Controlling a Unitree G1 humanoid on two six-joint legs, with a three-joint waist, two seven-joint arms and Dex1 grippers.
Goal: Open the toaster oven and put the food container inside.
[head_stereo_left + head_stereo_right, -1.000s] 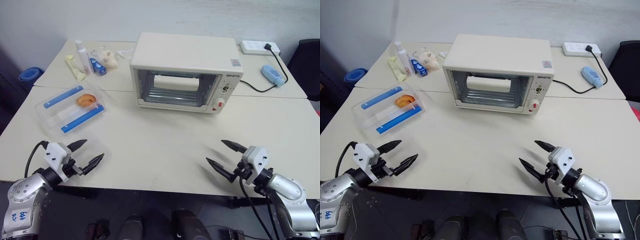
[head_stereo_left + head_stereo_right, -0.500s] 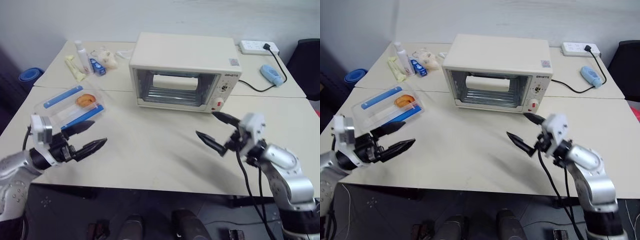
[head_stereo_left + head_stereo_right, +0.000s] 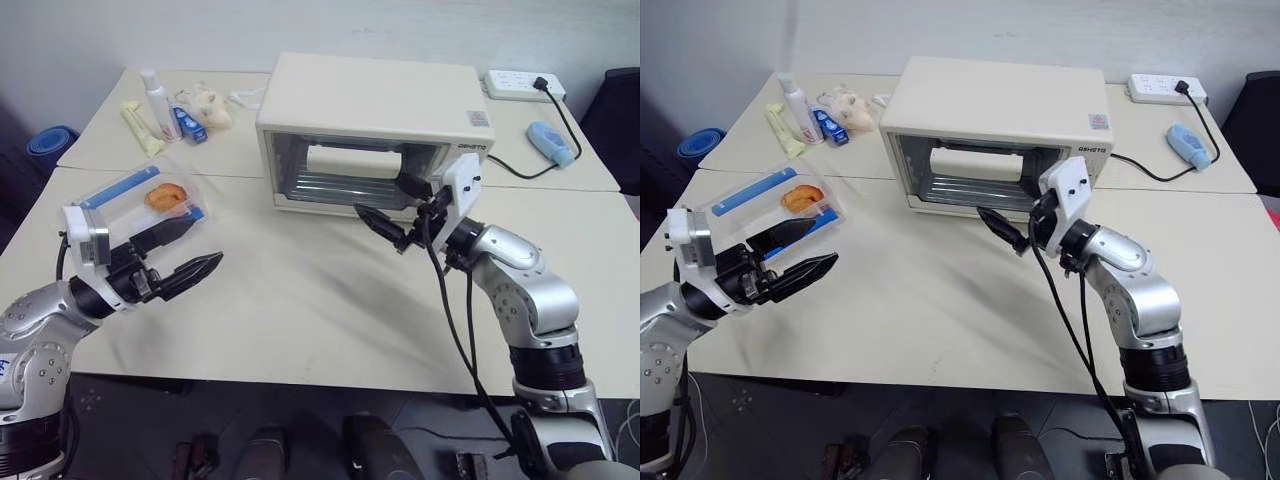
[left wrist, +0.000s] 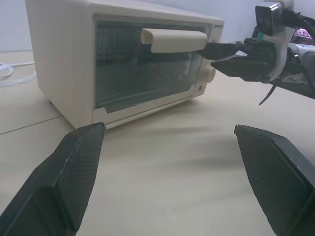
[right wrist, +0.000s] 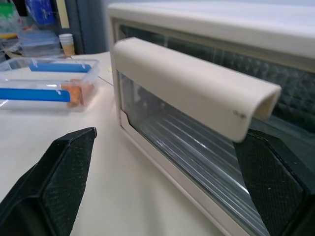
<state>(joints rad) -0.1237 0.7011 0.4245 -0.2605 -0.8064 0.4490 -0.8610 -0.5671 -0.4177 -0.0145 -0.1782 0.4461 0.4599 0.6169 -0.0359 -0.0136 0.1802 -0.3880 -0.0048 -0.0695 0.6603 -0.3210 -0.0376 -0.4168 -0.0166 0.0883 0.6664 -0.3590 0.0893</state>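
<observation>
Toaster oven (image 3: 375, 125) sits upper centre of the head view on the table (image 3: 300, 310), glass door shut, white bar handle (image 3: 350, 163) across the top of the door, knobs and red button on its right panel. Food container (image 3: 140, 205) at left-middle of the frame, on the table, clear with two blue strips and orange-brown food inside, well apart from the oven.

Right gripper (image 3: 392, 203) at centre-right of the frame, fingers spread wide, empty, just in front of the oven door near the right end of the handle; contact with the handle cannot be told. In the right wrist view the handle (image 5: 194, 91) is close, between the two fingers (image 5: 54, 184).

Left gripper (image 3: 180, 255) at lower left, spread wide, empty, just beside the container's near end.

Upper left: bottle (image 3: 155, 95) and small packets. Upper right: power strip (image 3: 520, 85), blue object (image 3: 550, 142) beside the cable.
</observation>
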